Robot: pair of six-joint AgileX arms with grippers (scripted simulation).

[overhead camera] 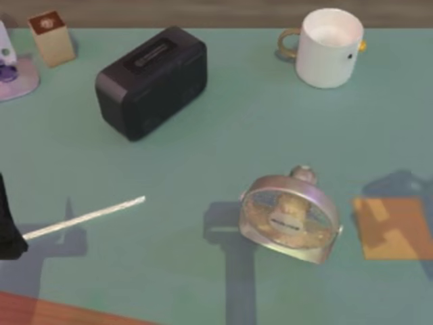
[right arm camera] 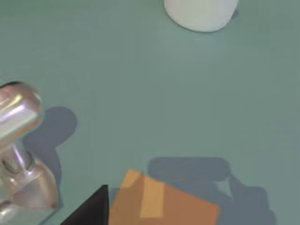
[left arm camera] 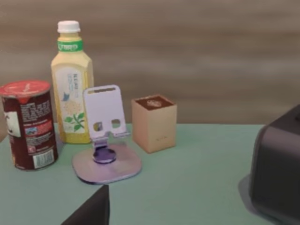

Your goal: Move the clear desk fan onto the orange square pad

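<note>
The clear desk fan lies on the green table right of centre, round and silvery-rimmed with tan blades. Its silvery base shows in the right wrist view. The orange square pad lies flat near the table's right edge, a short gap to the right of the fan and partly under an arm's shadow. Of my right gripper only one dark finger shows, above the pad and apart from the fan. My left arm is parked at the table's left edge; one dark finger shows in its wrist view.
A black rounded box stands at the back left, and a white mug at the back right. A tan block and a phone stand are in the far left corner, with a red can and a yellow bottle. A thin silver rod lies by the left arm.
</note>
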